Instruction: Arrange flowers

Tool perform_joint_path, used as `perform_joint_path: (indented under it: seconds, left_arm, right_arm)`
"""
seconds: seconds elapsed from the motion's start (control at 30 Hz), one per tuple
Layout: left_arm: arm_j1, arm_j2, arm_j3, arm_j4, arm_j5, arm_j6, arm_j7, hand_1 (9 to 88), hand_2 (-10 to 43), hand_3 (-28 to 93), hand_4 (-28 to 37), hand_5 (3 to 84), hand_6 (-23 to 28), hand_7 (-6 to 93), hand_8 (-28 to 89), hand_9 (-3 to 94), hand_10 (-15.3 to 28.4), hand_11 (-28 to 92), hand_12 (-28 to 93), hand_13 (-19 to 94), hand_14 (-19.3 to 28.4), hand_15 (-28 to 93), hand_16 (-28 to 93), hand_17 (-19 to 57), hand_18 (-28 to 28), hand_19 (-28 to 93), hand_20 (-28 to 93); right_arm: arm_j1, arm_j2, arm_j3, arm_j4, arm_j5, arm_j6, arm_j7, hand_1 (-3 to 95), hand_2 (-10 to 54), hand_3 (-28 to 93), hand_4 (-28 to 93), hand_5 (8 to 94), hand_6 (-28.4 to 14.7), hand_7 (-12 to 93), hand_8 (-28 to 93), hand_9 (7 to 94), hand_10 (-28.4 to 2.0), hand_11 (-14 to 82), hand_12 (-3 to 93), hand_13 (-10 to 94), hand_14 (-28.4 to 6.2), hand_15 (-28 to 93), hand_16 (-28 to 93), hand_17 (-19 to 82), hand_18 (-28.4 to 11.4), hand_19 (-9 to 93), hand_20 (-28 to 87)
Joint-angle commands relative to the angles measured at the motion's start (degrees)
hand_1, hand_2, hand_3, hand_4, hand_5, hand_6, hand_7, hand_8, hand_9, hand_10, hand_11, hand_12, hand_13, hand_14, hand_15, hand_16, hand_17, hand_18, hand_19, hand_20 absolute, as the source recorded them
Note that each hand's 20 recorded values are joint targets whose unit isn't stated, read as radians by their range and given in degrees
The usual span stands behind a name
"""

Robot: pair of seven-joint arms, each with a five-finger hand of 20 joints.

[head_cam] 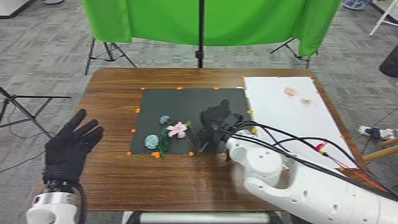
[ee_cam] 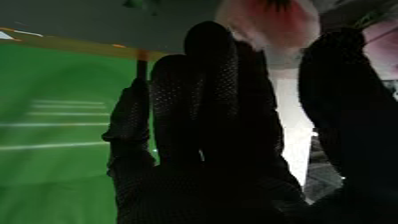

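Near the centre of the frame in the head view, the right hand (head_cam: 214,119) is resting or hovering at the right side of a smooth, dark, rectangular mat (head_cam: 191,97); which of the two, I cannot tell. In the right wrist view its finely knitted black glove is showing a mesh-like weave, the fingers are closed, and the thumb is standing apart from them. Just by the fingertips, toward the upper part of that view, a pink-and-red bloom (ee_cam: 249,20) is spreading broad, soft-looking petals.

Over the mat's lower left part, a pink flower (head_cam: 178,129) is opening its pointed petals in a star shape. A small, rounded bluish flower (head_cam: 164,119) is lying just above and left of it, and a pale blue oval bloom (head_cam: 152,141) is lying lower left, beside slender green stems (head_cam: 163,145). On the smooth white sheet (head_cam: 284,117) at the right, a small peach-pink blossom (head_cam: 290,91) and a cream one (head_cam: 306,101) are lying near each other in the upper part.

The left hand (head_cam: 67,152), in matte black fabric, is pointing upward at the left edge of the wooden table (head_cam: 111,185), its fingers spreading loosely and grasping nothing. Orange tape pieces (head_cam: 179,88) are dotting the mat's border, and a green cloth (head_cam: 258,22) is hanging in soft folds at the top.
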Motion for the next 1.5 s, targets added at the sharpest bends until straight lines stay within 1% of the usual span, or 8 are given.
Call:
perform_joint_path:
  seconds: [0.03,0.23,0.47,0.53,0.67,0.9,1.23,1.5]
  left_arm:
    - [1.07,-0.85,0.31,0.02,0.52,-0.41,-0.46,21.7,7.0,80,-28.3,35.9,7.8,7.0,-8,31.8,19.6,23,11,20,27.1,55,-11,-8.2,28.4,58,0]
    - [1.1,-1.25,0.1,0.05,0.53,-0.51,-0.51,21.7,7.0,80,-28.3,35.9,7.8,6.9,-8,31.8,19.6,23,10,20,27.1,55,-11,-8.3,28.4,58,0]
    - [1.07,-0.61,0.99,0.23,0.16,-0.34,0.6,21.7,7.1,80,-28.3,35.9,7.8,6.9,-8,31.8,19.6,23,10,20,27.2,55,-11,-8.3,28.4,58,0]
    - [0.94,0.41,1.46,0.42,-0.6,0.07,1.81,21.7,7.1,80,-28.3,35.9,7.8,6.9,-8,31.8,19.5,23,10,20,27.1,55,-11,-8.3,28.4,58,0]
    - [0.74,0.7,1.95,0.93,-1.36,0.45,2.85,21.5,7.1,80,-28.3,35.8,7.7,6.9,-8,31.7,19.6,23,10,20,27.1,55,-11,-8.3,28.4,58,0]
    - [0.89,0.94,2.16,0.75,-1.48,0.78,3.59,21.3,7.0,80,-28.3,35.8,7.7,6.9,-8,31.8,19.7,23,10,20,27.2,55,-11,-8.3,28.4,58,0]
    - [0.67,0.27,1.53,0.6,-0.79,0.5,2.27,21.4,7.0,80,-28.3,35.7,7.6,7.1,-8,31.8,19.6,23,10,20,27.1,55,-11,-8.3,28.4,58,0]
    - [0.42,0.03,1.56,0.57,-0.58,0.35,1.96,21.4,6.9,80,-28.3,35.7,7.6,7.1,-8,31.8,19.6,23,10,20,27.1,55,-11,-8.4,28.4,58,0]
  right_arm:
    - [-1.1,2.5,4.64,-3.1,1.13,4.91,0.37,31.6,-9.5,76,-28,64.5,0.7,18,-14,69.0,-11.9,50.0,21.1,56,-10.6,80,20,13,-21.4,78,53]
    - [-2.43,7.08,12.69,-3.94,6.39,10.73,2.98,30.0,-9.5,75,-28,63.1,0.4,17,-13,67.6,-12.9,49.1,20.5,56,-11.2,80,20,13,-21.6,78,53]
    - [7.7,14.75,9.77,9.34,13.64,16.46,11.57,28.9,-9.5,76,-28,58.7,-0.1,18,-13,61.4,-13.8,35.3,16.2,51,-11.5,77,17,13,-21.6,77,52]
    - [8.99,14.72,11.02,13.51,16.42,13.81,12.9,28.6,-9.5,77,-28,56.3,0.0,18,-14,58.0,-14.2,30.5,15.3,48,-12.2,76,15,12,-21.5,76,51]
    - [11.54,13.99,10.41,19.88,20.2,10.52,14.6,28.5,-9.5,79,-28,53.0,0.3,18,-14,52.5,-15.1,24.4,14.6,44,-13.6,75,13,10,-21.1,75,50]
    - [9.17,9.77,12.4,25.41,21.51,5.55,15.27,28.2,-9.5,80,-28,47.3,1.4,19,-15,45.0,-15.6,17.8,14.5,38,-15.9,72,10,9,-20.9,74,48]
    - [5.45,7.04,14.65,27.87,21.4,-1.55,17.17,28.2,-9.5,82,-28,45.7,3.2,20,-15,45.1,-15.9,15.9,14.7,38,-15.6,71,8,9,-21.1,73,48]
    - [4.47,6.08,14.65,29.59,20.93,-2.95,19.26,30.8,-9.5,83,-28,48.5,4.5,21,-16,48.3,-15.2,16.4,14.7,41,-14.7,70,9,9,-21.1,74,48]
